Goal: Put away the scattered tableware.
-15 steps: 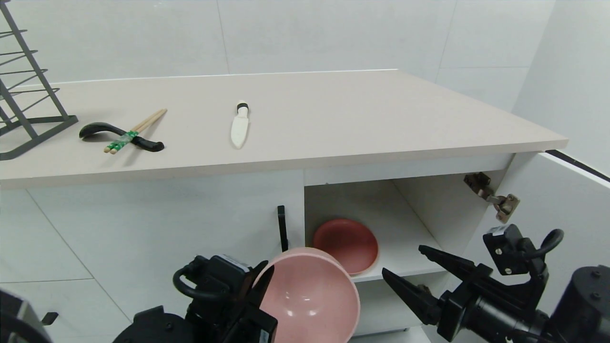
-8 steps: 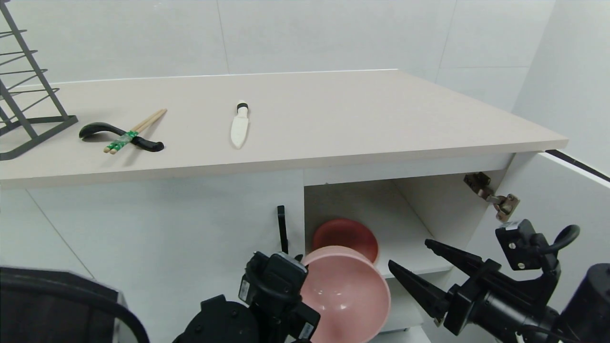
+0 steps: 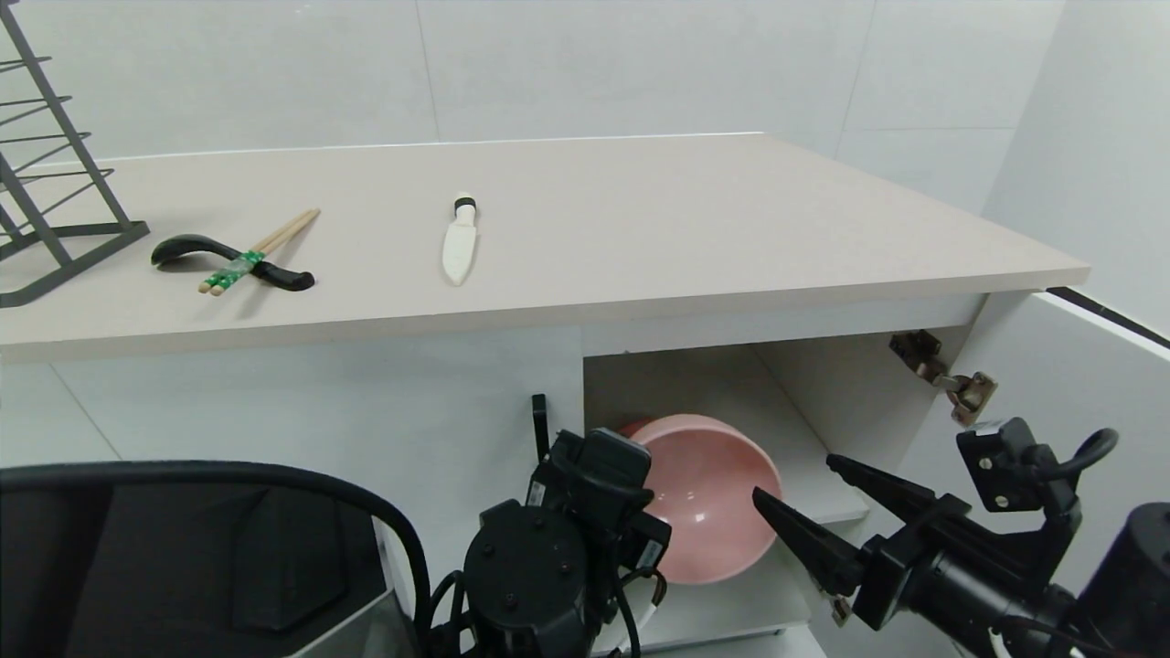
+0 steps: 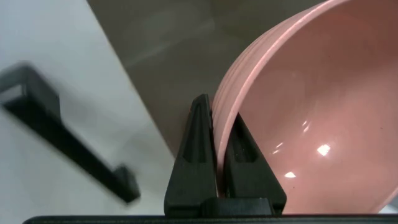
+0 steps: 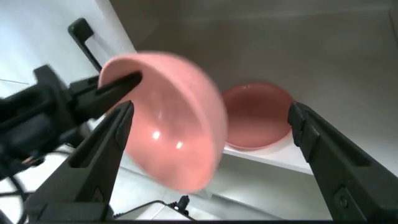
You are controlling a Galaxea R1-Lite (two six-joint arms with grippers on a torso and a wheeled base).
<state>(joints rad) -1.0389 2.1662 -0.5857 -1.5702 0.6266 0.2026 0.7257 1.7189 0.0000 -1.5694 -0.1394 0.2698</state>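
Left gripper (image 4: 219, 118): I have it clamped on the rim of the pink bowl (image 3: 713, 493), one finger inside the wall and one outside.
Pink bowl: it hangs tilted at the mouth of the open cabinet (image 3: 804, 393), its hollow turned toward my head camera, over the front of the shelf (image 3: 827, 498). I cannot tell whether it touches the shelf.
Red dish (image 5: 258, 115): it sits on the shelf inside the cabinet, just behind the pink bowl.
Right gripper (image 3: 795, 477): its two fingers are spread wide with nothing between them, and it is held level just to the right of the pink bowl, pointing into the cabinet opening.
Cabinet door (image 3: 1069, 366): it stands swung open on my right, its hinge showing at the top corner.
Closed door: its black handle (image 3: 541, 437) stands just left of the opening.
Countertop (image 3: 640, 210): a white knife (image 3: 460, 242) lies near the middle. Well to its left, chopsticks (image 3: 259, 251) lie across a black spoon (image 3: 196, 249).
Wire rack (image 3: 55, 183): it stands at the far left edge of the countertop.
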